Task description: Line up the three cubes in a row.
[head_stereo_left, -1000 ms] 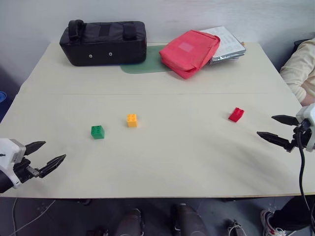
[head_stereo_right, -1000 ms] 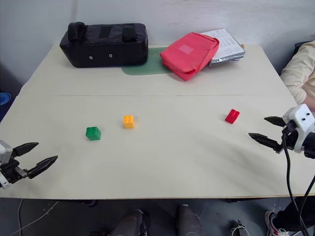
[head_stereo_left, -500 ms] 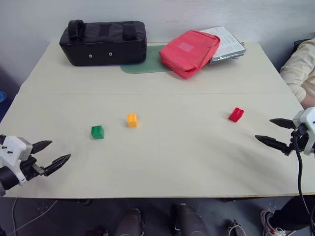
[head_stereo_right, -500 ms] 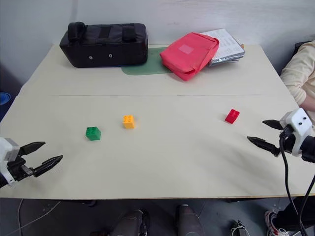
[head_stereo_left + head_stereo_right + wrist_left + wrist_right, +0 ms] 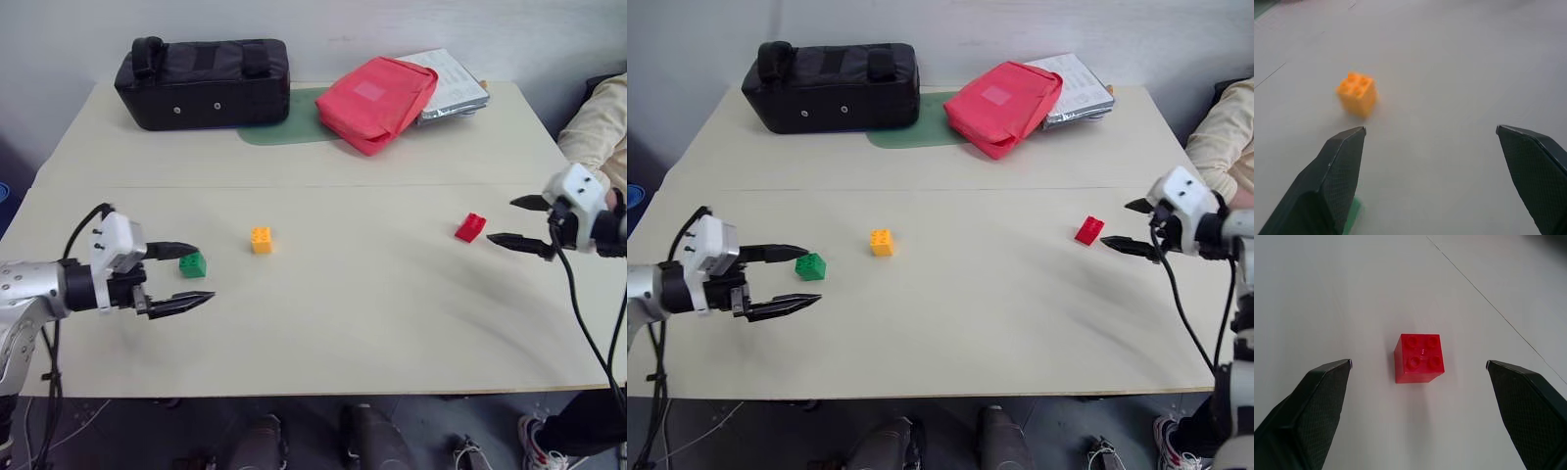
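While both grippers hang wide open, the three cubes sit apart on the table [image 5: 323, 323].

The left gripper [image 5: 186, 275] holds nothing, and its two black fingers reach toward the middle of the table. The green cube [image 5: 193, 264] sits on the table right by the fingers, about between their tips. The orange-yellow cube [image 5: 262, 240] is near the green one, a bit farther toward the middle and a little farther back. It also shows ahead of the left fingers [image 5: 1337, 171] in the left wrist view. The red cube [image 5: 470, 227] is well apart from them, over on the right side. The right gripper [image 5: 505, 221] points at it from just beside, holding nothing. In the right wrist view the red cube lies between the spread fingers [image 5: 1312, 406], not touching them. At the back of the table lie a black bag [image 5: 203, 82], a red pouch [image 5: 377, 103] and a green mat [image 5: 279, 129].
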### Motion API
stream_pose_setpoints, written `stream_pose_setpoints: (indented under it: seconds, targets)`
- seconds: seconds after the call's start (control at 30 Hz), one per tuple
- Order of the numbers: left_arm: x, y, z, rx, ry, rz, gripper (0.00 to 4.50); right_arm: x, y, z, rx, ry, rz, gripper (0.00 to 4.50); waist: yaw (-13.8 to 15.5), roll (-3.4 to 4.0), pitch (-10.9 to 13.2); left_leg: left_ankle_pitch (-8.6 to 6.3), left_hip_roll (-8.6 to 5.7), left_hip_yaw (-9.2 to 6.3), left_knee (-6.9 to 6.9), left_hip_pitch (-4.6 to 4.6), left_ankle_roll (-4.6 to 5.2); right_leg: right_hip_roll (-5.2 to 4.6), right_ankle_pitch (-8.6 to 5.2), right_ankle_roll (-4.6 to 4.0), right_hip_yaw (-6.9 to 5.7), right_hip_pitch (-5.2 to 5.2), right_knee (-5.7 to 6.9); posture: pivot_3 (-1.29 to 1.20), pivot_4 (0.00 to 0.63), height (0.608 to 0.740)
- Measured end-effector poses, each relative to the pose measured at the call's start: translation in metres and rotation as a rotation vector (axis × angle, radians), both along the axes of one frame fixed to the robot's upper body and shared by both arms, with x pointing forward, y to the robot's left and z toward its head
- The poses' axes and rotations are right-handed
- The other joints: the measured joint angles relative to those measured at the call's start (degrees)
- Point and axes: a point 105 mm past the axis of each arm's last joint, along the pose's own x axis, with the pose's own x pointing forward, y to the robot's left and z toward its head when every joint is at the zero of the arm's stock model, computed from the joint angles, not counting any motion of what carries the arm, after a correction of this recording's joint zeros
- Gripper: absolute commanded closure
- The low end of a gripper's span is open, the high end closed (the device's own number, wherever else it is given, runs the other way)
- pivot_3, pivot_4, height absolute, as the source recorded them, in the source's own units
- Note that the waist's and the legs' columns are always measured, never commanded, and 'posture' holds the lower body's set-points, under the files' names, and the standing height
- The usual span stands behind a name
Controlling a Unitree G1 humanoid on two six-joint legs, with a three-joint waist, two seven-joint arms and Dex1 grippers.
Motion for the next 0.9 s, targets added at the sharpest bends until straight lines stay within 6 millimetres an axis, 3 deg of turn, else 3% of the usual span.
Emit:
stream_pose_setpoints:
  seconds: [0.13,0.27,0.37,0.73,0.9]
  targets:
    - [0.0,-0.038,0.024,-0.059,-0.027,-0.156,0.02,0.017,0.008,-0.008,0.003,0.05,-0.034,0.0,0.1,0.0,0.0,0.01,0.0,0.05,0.19,-0.04,0.01,0.07,0.02,0.03,0.02,0.0,0.03,0.0,0.15,0.74]
    - [0.0,-0.049,0.028,-0.074,-0.023,-0.202,0.02,0.021,0.012,-0.017,0.011,0.096,-0.045,0.0,0.1,0.01,0.0,0.02,0.02,0.07,0.3,-0.05,-0.01,0.12,0.02,0.04,0.05,0.0,0.34,0.0,0.15,0.74]
    - [-0.001,-0.051,0.027,-0.074,-0.014,-0.218,0.0,0.019,0.014,-0.022,0.025,0.136,-0.034,0.6,0.1,0.01,0.0,0.02,0.03,0.08,0.47,-0.07,0.0,0.12,0.02,0.04,0.06,0.01,0.46,0.0,0.15,0.74]
    - [-0.002,-0.054,0.033,-0.062,-0.043,-0.245,0.0,0.021,0.012,-0.018,0.042,0.12,-0.05,4.38,0.1,0.02,0.0,0.0,0.05,0.08,0.67,-0.06,0.0,0.13,0.02,0.04,0.1,0.02,0.52,0.0,0.15,0.74]
    - [0.001,-0.055,0.033,-0.047,-0.061,-0.253,0.0,0.021,0.01,-0.021,0.024,0.101,-0.061,4.45,0.2,0.02,0.0,0.0,0.05,0.08,0.67,-0.06,0.0,0.14,0.02,0.04,0.09,0.02,0.53,0.0,0.15,0.74]
